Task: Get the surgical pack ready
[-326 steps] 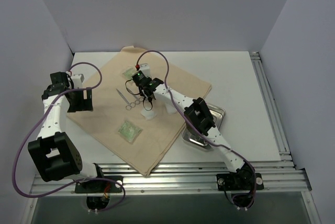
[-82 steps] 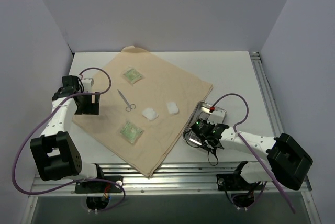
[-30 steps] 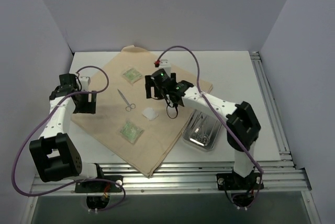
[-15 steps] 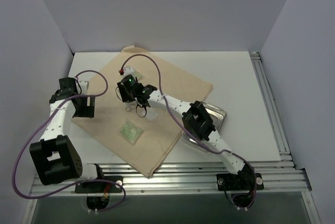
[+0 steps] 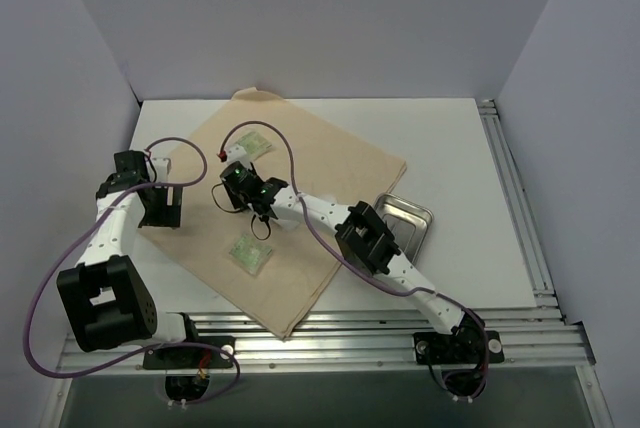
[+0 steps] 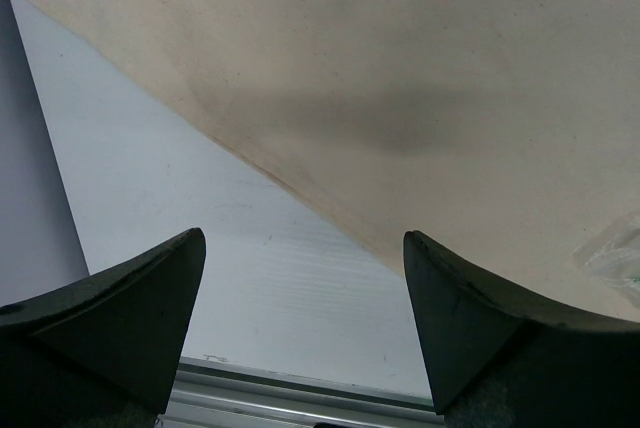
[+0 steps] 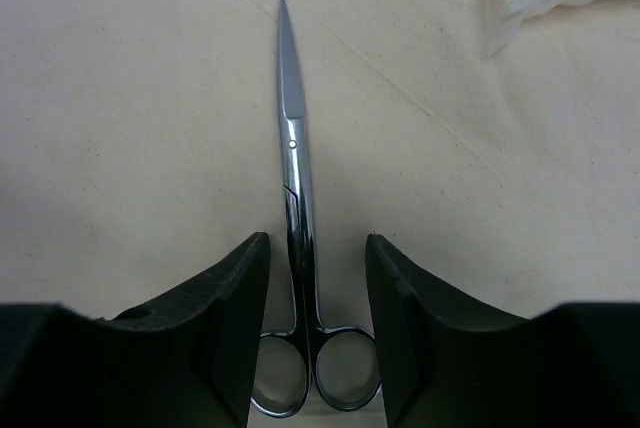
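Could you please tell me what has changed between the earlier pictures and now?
The right gripper swung from the steel tray leftwards across the cloth to the scissors. Its fingers have narrowed and now straddle the shanks, with gaps still showing. Before that, a similar tool was lifted from the cloth and released in the tray. The left gripper stayed open over the cloth's edge, and the near green packet stayed put.

1. We see a white bench (image 5: 470,148) with a flat, smooth top.
2. Plain grey walls stand around it on three sides: a back wall (image 5: 320,18), a left wall (image 5: 60,98) and a right wall (image 5: 590,98).
3. Silver metal rails (image 5: 330,333) run along the near edge of the bench.
4. A silver side rail (image 5: 515,198) runs down the right edge of the bench.
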Tool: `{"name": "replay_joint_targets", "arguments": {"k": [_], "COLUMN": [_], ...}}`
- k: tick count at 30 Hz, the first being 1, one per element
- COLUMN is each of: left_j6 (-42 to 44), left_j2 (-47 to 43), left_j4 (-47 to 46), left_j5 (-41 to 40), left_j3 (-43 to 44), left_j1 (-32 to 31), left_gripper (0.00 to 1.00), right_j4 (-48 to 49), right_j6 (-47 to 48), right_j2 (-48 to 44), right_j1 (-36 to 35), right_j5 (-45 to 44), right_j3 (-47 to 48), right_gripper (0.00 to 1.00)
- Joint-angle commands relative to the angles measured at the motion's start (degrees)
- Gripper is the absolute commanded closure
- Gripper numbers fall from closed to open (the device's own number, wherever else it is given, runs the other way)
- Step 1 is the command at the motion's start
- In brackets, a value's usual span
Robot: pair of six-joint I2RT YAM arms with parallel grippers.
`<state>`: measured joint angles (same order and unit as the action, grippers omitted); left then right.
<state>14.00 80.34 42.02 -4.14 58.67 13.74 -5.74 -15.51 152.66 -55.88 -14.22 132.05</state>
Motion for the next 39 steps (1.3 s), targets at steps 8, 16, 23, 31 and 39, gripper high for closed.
{"name": "replay_joint_targets", "arguments": {"k": [8, 16, 23, 31, 39], "left_j6": [0.4, 0.9, 0.6, 1.0, 1.3], "left_j2": [-0.4, -1.1, -1.1, -1.8, -2.6], "left_j4": [-1.8, -1.9, -1.4, -1.4, -1.2], "left_j5": [1.0, 1.0, 1.4, 1.1, 1.1], "left_j3": [0.8, 0.5, 0.7, 0.4, 0.4], "left_j1": [0.5, 0.5, 0.6, 0.5, 0.6], "left_gripper": [0.1, 0.1, 0.1, 0.1, 0.1], "right_j4": [-4.5, -4.4, 4.2, 9.0, 10.6], "right_j6": [-0.3, -1.5, -3.1, -2.8, -5.4], "right_j2": [3.4, 0.0, -10.2, -14.7, -22.0], "right_j1": [-1.4, -1.3, -1.7, -1.7, -1.5], "right_j5": [1.4, 0.5, -1.9, -4.5, -10.6], "right_j3": [0.6, -1.8, -8.3, -10.1, -15.8], "right_gripper": [0.86, 1.0, 1.0, 1.0, 1.0]}}
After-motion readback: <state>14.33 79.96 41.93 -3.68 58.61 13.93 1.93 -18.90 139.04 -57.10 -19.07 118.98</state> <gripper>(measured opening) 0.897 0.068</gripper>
